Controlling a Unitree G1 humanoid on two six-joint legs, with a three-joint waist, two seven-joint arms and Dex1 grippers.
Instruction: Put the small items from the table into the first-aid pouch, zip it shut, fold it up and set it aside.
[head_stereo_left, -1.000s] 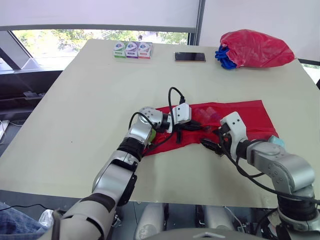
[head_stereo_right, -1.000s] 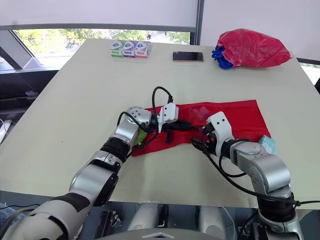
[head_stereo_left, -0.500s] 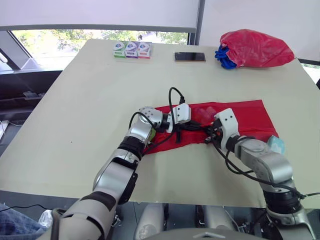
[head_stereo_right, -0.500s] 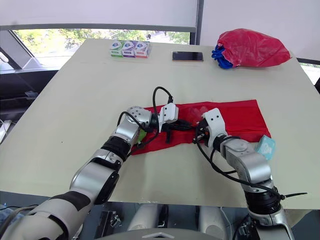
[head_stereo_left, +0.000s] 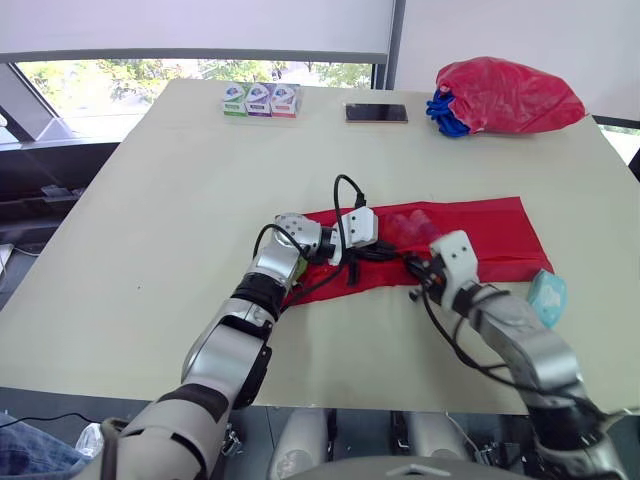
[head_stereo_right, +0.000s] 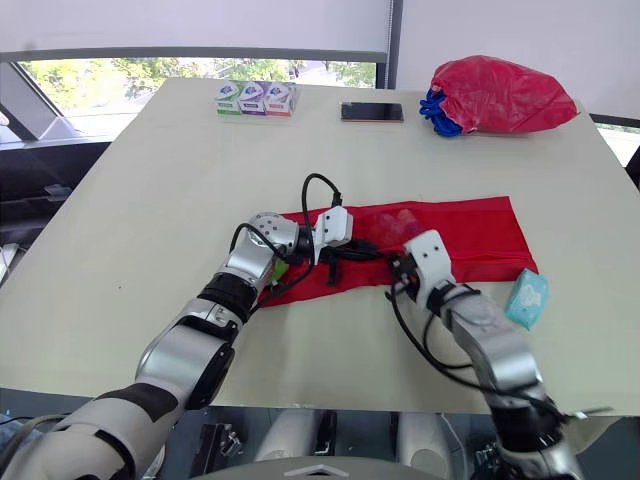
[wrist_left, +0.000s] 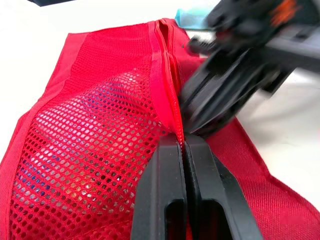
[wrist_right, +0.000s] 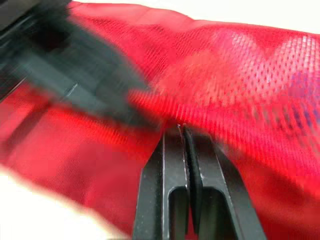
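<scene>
Right arm has swung nearer the left one, baring a teal packet at the pouch's right end.
The left gripper reaches across from the left, its jaws pressed tight on the zip seam of the red first-aid pouch. The right gripper meets it just beside, forearm angled back toward the robot, jaws also pinched together on the mesh. The pouch lies flat and unfolded mid-counter, small items showing through its mesh.
</scene>
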